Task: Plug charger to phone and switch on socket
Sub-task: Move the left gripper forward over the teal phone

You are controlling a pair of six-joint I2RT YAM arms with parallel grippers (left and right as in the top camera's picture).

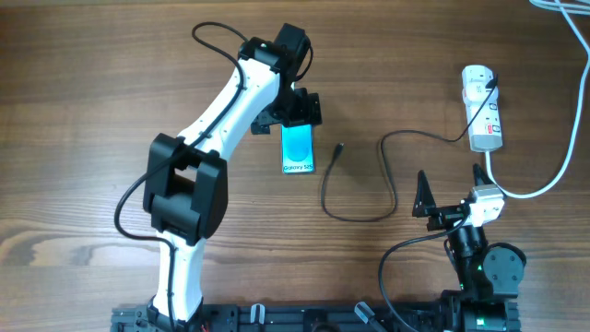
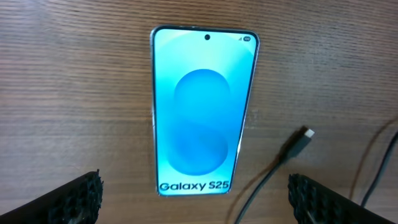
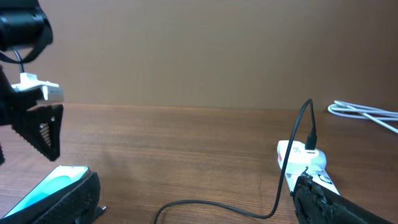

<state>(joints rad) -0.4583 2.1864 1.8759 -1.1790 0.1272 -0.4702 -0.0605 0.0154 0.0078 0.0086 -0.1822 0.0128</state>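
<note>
Left gripper hangs spread over the phone, right gripper spread and empty too. Plugging not started yet; next move probably needs pinching the charger near its tip.

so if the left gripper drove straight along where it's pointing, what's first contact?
The phone. The open left gripper points down at its screen, fingers straddling the Galaxy end. The charger tip lies beside the phone, off centre. Remaining height is unclear.
</note>
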